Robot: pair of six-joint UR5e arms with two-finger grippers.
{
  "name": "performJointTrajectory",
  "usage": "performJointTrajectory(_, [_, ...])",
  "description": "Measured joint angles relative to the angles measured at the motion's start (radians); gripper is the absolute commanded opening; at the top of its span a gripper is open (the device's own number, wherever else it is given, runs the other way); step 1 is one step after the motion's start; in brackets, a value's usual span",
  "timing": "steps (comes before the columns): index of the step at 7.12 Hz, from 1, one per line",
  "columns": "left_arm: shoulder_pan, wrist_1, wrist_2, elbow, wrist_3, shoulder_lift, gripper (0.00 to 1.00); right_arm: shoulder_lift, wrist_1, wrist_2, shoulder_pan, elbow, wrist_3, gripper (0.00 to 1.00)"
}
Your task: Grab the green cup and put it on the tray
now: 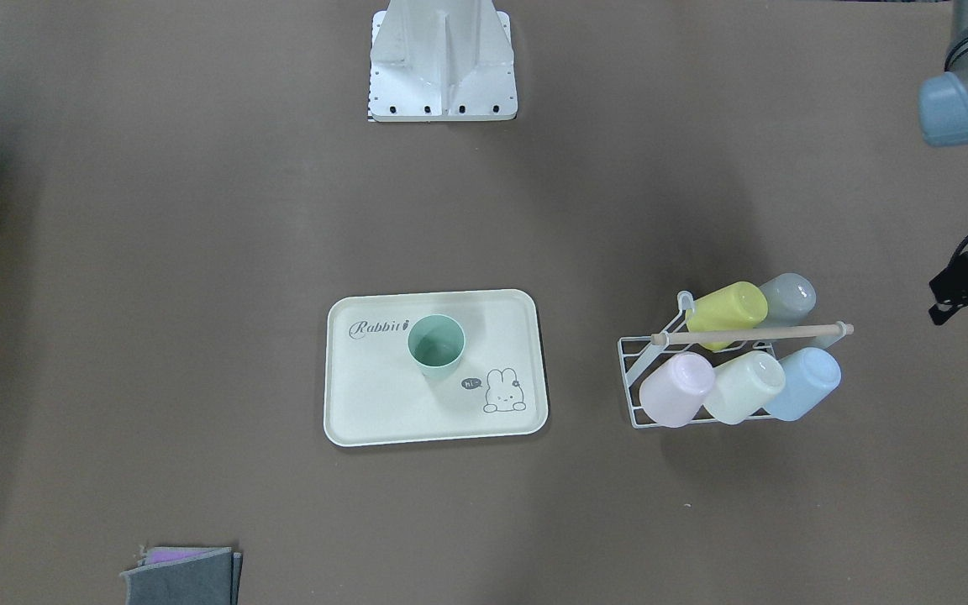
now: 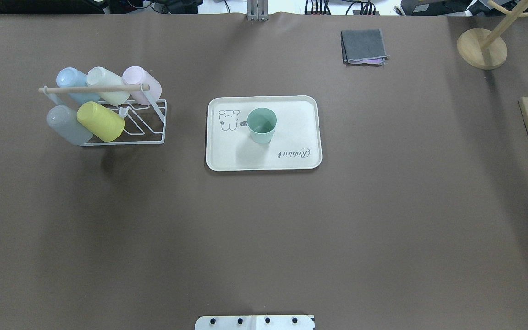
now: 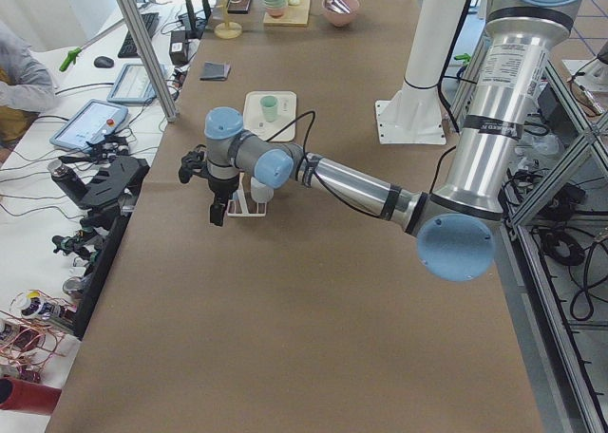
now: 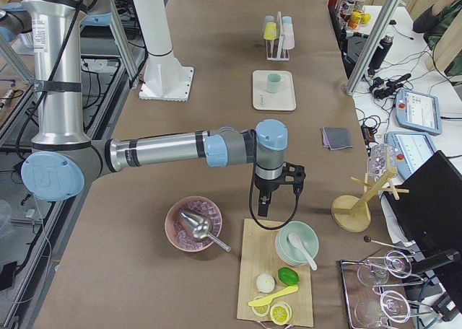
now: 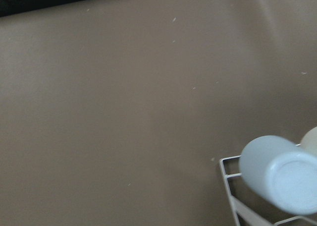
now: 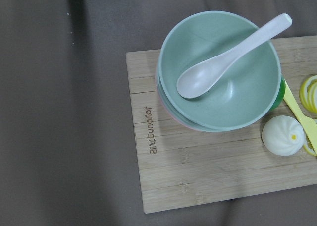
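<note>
The green cup (image 1: 436, 344) stands upright on the cream tray (image 1: 383, 403), next to its "Rabbit" script; both also show in the overhead view, the cup (image 2: 261, 124) on the tray (image 2: 245, 156). My left gripper (image 3: 218, 203) hangs off the table's left end beyond the cup rack, far from the tray; only its black body shows at the front view's right edge, and it is open. My right gripper (image 4: 261, 205) hangs over the wooden board at the right end; it is open. Neither wrist view shows fingers.
A white wire rack (image 2: 154, 137) holds several pastel cups (image 1: 736, 361). A folded grey cloth (image 2: 364, 46) lies at the far side. A wooden stand (image 2: 481, 48) and a board (image 6: 198, 161) with a green bowl and spoon (image 6: 218, 72) sit at the right end.
</note>
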Motion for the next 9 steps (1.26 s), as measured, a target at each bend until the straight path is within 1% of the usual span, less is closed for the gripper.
performJointTrajectory(2, [-0.058,0.013,-0.057,-0.022,0.032,0.13,0.99,0.0,0.0,0.0,0.0,-0.001,-0.002,1.0])
performJointTrajectory(4, [-0.131,0.017,-0.095,-0.025,0.145,0.236,0.99,0.0,0.0,-0.001,0.0,-0.001,-0.003,1.0])
performJointTrajectory(5, [-0.161,0.029,-0.143,-0.024,0.174,0.272,0.99,0.0,0.0,-0.001,0.0,-0.002,-0.004,1.0])
performJointTrajectory(7, [-0.187,0.071,-0.237,-0.028,0.197,0.318,0.99,0.0,0.0,-0.002,0.0,-0.003,-0.004,1.0])
performJointTrajectory(9, [-0.196,0.108,-0.261,-0.044,0.243,0.359,0.99,0.0,0.0,-0.002,0.0,-0.003,-0.003,1.0])
